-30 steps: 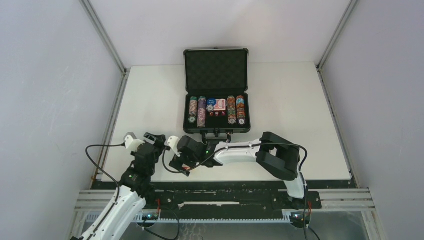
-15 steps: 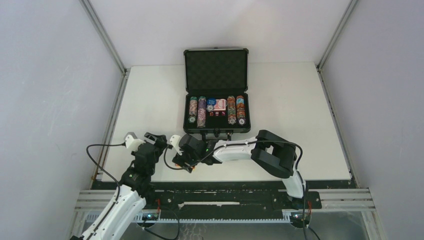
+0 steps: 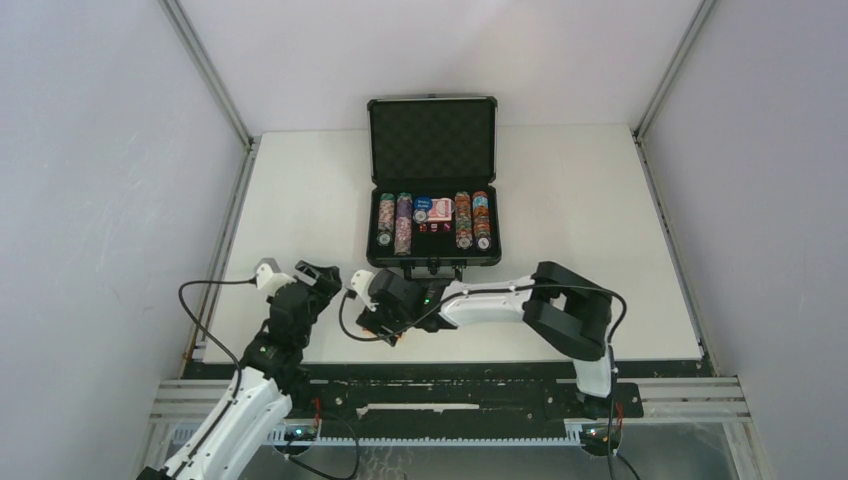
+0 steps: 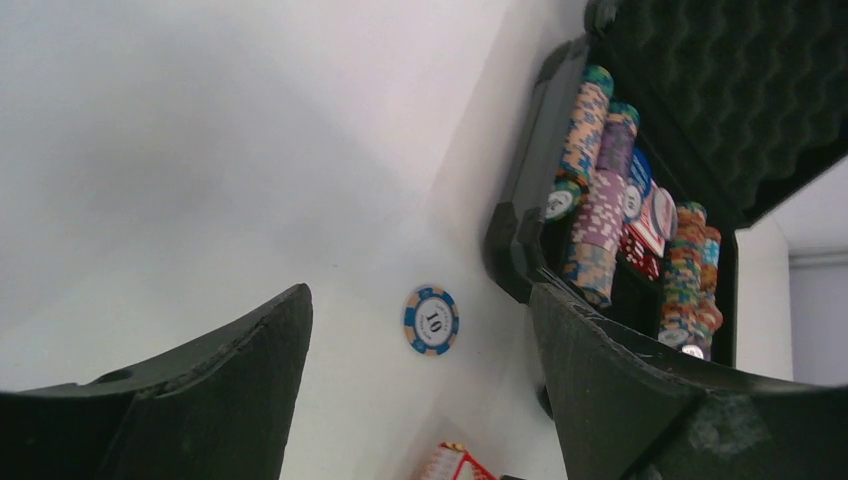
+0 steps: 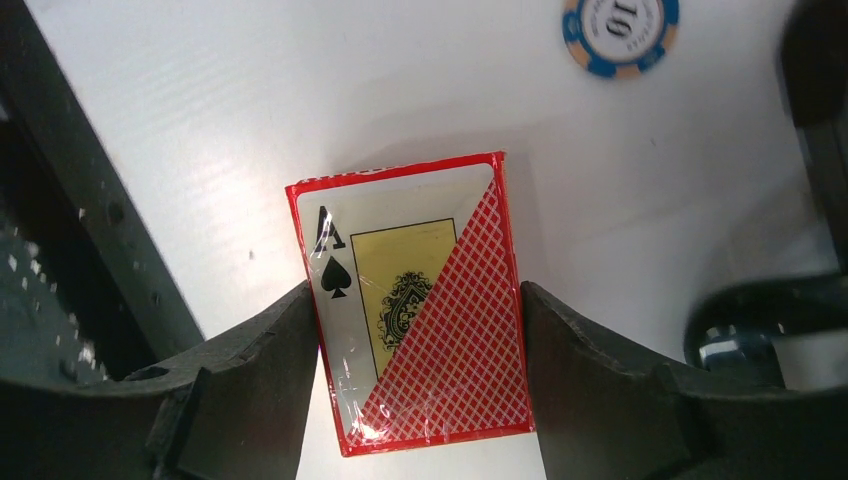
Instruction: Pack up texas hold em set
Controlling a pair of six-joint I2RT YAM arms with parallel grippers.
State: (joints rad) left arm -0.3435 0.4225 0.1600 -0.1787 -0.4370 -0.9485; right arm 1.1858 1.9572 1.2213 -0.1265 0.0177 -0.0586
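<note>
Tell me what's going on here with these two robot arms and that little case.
They are packing a poker set. The right gripper has its jaws either side of a sealed red deck of cards, holding it just off the table. The left gripper hovers nearby, jaws open and empty, near a loose blue 10 chip. The black briefcase stands open, rows of chips already inside.

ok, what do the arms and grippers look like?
The left arm and right arm match: white links, bulky black joints, a black cable looping off each, a white bracket at the wrist. The left gripper and right gripper have broad, matt dark-grey wedge fingers. No markings legible.
</note>
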